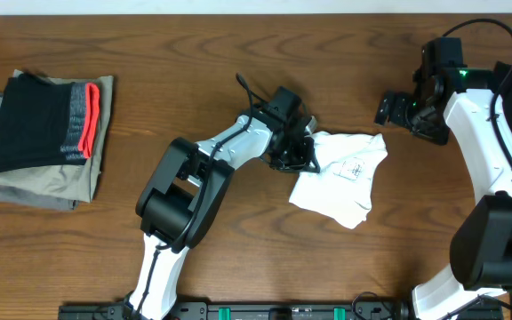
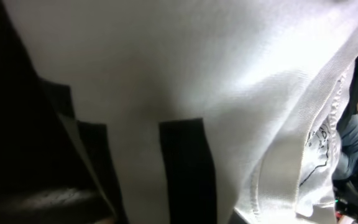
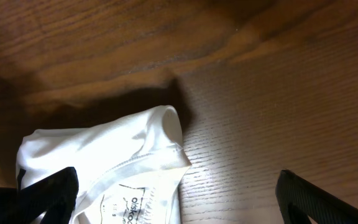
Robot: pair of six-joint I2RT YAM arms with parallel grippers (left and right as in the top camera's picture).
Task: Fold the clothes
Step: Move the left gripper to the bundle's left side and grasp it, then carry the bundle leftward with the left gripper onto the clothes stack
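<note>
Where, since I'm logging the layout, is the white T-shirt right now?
Overhead, the white T-shirt lies folded just right of table centre, the left gripper pinching its left edge, the right gripper apart to its upper right.

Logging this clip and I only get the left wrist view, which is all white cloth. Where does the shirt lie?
Observer: The shirt lies folded right of the table's middle, with the left gripper at its left edge.
Operator: And the right arm?
Observer: The right gripper is open, hovering by the shirt's far right corner and holding nothing.
Operator: Anything else there?
Observer: A stack of folded garments at the far left, black on olive-grey.
</note>
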